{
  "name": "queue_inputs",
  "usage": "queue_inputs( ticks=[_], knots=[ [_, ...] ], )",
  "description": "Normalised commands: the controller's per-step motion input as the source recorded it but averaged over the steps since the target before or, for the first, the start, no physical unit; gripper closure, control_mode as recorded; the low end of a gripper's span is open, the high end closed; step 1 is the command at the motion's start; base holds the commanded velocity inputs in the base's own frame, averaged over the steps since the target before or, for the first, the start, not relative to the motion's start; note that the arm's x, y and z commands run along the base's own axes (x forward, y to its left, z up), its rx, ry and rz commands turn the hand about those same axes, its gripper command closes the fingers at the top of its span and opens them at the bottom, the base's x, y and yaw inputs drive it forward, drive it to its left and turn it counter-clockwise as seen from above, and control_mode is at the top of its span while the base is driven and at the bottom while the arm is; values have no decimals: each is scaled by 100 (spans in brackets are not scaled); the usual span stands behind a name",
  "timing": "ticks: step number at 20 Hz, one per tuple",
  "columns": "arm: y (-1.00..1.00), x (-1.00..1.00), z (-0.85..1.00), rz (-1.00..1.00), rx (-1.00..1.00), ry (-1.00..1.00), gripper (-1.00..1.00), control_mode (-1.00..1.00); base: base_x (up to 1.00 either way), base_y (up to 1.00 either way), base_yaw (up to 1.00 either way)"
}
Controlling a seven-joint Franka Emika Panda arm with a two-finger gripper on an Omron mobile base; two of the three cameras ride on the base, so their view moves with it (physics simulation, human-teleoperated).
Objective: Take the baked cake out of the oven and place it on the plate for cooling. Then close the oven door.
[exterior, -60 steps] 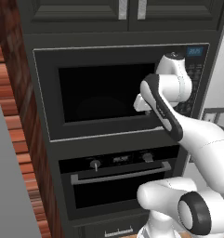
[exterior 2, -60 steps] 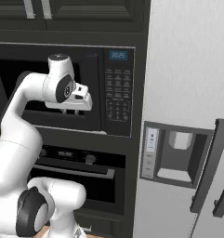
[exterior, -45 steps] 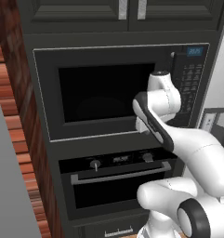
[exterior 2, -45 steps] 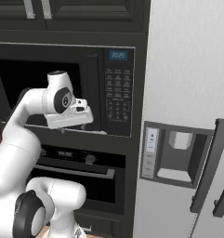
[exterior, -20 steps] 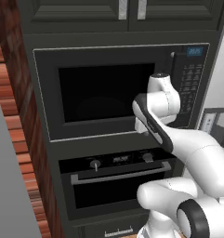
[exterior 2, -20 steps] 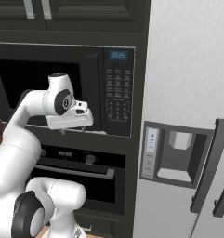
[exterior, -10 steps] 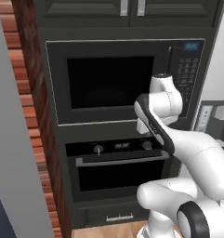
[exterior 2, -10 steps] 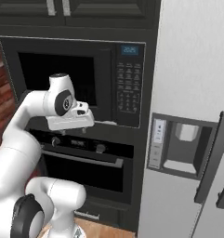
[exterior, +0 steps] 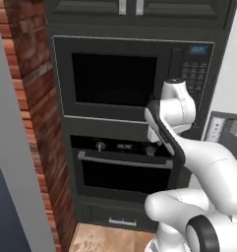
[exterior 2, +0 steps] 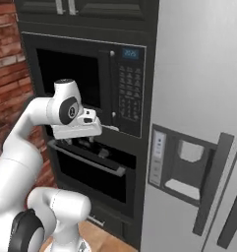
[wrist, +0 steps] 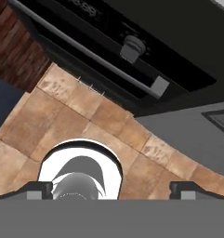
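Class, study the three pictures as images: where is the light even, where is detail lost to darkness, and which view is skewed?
Left base view: flat, even light, and the oven door window is plain black. Right base view: the refrigerator is a smooth grey with no glare. Hand view: the picture is rolled, so the oven handle runs diagonally; the floor tiles look soft.

The arm (exterior: 189, 147) is glossy white, built of thick rounded segments that swell at each joint; its uppermost joint (exterior 2: 66, 106) is a white drum with a dark grey round cap on its side, ringed in black; a black band runs down the edge of the link (exterior: 162, 129) below it; at the base (exterior: 201, 236) a large white housing carries a dark grey disc inside a black ring; the hand (exterior 2: 78, 127) is a flat, boxy white block with a small dark patch on top.
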Motion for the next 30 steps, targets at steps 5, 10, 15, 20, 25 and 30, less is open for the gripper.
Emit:
queue_inputs(
  ticks=[5, 10, 15, 20, 25, 30],
  knots=[
    [0, 0, 0, 0, 0, 0, -100, 100, -15, -87, 33],
    [0, 0, 0, 0, 0, 0, -100, 100, 9, -72, 19],
    [0, 0, 0, 0, 0, 0, -100, 100, 23, -57, 18],
    [0, 0, 0, 0, 0, 0, -100, 100, 32, -38, 14],
    [0, 0, 0, 0, 0, 0, -100, 100, 22, -26, 13],
    [0, 0, 0, 0, 0, 0, -100, 100, 2, -17, 9]
  ],
)
